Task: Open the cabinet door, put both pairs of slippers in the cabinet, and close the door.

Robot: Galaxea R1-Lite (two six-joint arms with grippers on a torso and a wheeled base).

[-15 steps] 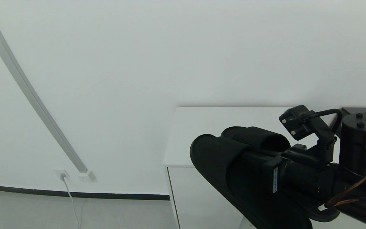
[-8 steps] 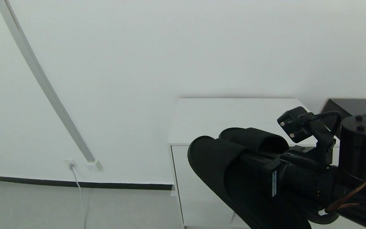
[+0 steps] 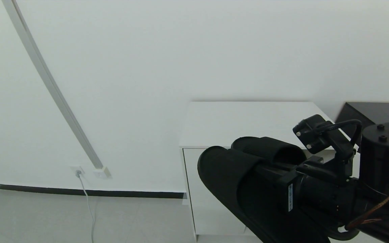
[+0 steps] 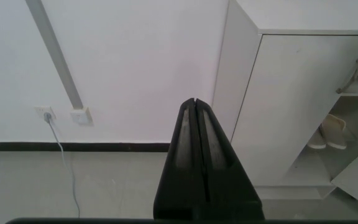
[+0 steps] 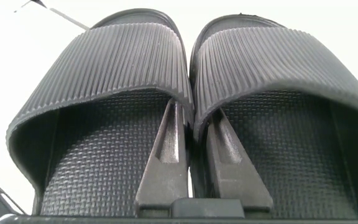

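Observation:
A pair of black slippers [image 3: 235,175] hangs in the air before the white cabinet [image 3: 248,121], low on the right of the head view. My right gripper [image 5: 196,109] is shut on them, one finger under each ribbed strap, pinching the two inner edges together. In the left wrist view my left gripper [image 4: 196,106] is shut with nothing in it, held off the cabinet's [image 4: 291,99] left front corner. The cabinet's right side stands open, and a pair of light slippers [image 4: 328,132] lies on a shelf inside. A handle [image 4: 351,74] shows on the front panel.
A wall socket with a white cable [image 3: 78,173] sits low on the wall left of the cabinet, below a slanted grey duct [image 3: 46,81]. A dark piece of furniture [image 3: 377,109] stands right of the cabinet. The grey floor [image 3: 79,219] left of the cabinet is bare.
The whole head view has shifted, so the camera moved; more of the cabinet's front shows now. The right gripper keeps the black slippers in the same hold.

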